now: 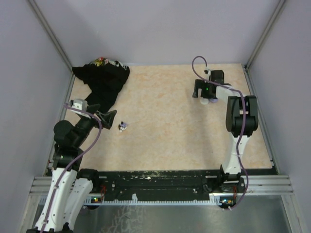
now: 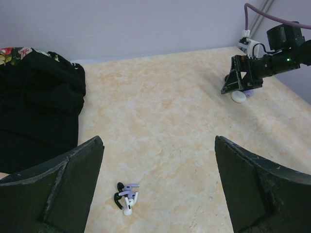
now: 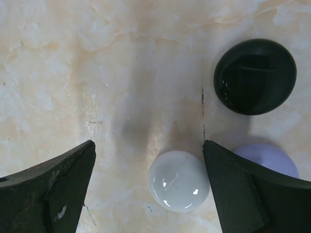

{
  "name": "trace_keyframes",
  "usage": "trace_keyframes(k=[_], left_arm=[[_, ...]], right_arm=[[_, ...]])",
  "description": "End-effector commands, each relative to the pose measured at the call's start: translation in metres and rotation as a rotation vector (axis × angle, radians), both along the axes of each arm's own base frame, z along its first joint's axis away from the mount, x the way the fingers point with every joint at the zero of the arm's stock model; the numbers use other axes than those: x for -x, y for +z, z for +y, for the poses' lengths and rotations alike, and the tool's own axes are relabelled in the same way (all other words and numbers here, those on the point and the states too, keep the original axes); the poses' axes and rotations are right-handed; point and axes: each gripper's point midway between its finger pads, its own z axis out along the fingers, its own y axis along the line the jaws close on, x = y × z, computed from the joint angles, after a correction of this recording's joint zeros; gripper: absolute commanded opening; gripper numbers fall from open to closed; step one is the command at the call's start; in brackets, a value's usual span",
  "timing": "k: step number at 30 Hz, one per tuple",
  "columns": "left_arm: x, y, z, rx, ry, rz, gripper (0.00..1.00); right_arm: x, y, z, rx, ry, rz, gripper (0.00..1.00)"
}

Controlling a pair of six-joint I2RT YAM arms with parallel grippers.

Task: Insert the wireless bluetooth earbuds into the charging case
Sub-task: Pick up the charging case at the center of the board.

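Observation:
A small heap of earbuds (image 2: 126, 196), lavender, white and dark, lies on the tabletop between and just ahead of my open left gripper (image 2: 158, 141), nearer its left finger; the heap also shows in the top view (image 1: 122, 126), right of that gripper (image 1: 109, 119). My right gripper (image 3: 148, 145) is open over a round white case (image 3: 179, 180), which lies closed between the fingers, nearer the right one. A round black case (image 3: 255, 76) and a lavender case (image 3: 269, 158) lie just beyond and beside the right finger. In the top view the right gripper (image 1: 203, 92) hangs over them at the far right.
A crumpled black cloth (image 1: 102, 80) with a flowered patch lies at the far left, close behind the left arm; it also shows in the left wrist view (image 2: 39, 107). Grey walls enclose the beige table (image 1: 160, 141) on three sides.

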Motion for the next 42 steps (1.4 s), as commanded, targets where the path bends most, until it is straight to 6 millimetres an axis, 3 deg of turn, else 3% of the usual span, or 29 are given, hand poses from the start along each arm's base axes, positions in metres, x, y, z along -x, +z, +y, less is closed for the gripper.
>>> trace_keyframes(k=[1, 10, 15, 20, 30, 36, 42], left_arm=[[0.002, 0.013, -0.004, 0.005, -0.03, -0.044, 1.0], [0.004, 0.014, -0.005, 0.007, -0.037, -0.05, 1.0], [0.005, 0.015, -0.005, 0.008, -0.038, -0.054, 1.0], [0.004, 0.014, -0.006, 0.009, -0.042, -0.05, 1.0], [0.002, 0.01, -0.008, 0.013, -0.053, -0.034, 1.0], [0.0, 0.006, -0.011, 0.014, -0.066, -0.013, 1.0], [0.0, 0.004, -0.019, 0.03, -0.111, 0.023, 1.0]], right_arm=[[0.015, 0.011, 0.011, -0.038, 0.039, 0.008, 0.91], [0.042, 0.009, 0.02, 0.018, 0.064, 0.045, 0.88], [0.049, -0.001, 0.013, 0.152, 0.037, 0.049, 0.86], [0.057, -0.007, 0.018, 0.225, 0.069, 0.062, 0.84], [0.065, -0.011, 0.018, 0.251, 0.071, 0.068, 0.74], [0.067, -0.01, 0.023, 0.271, 0.079, 0.049, 0.6], [0.075, 0.001, 0.042, 0.274, 0.115, 0.006, 0.45]])
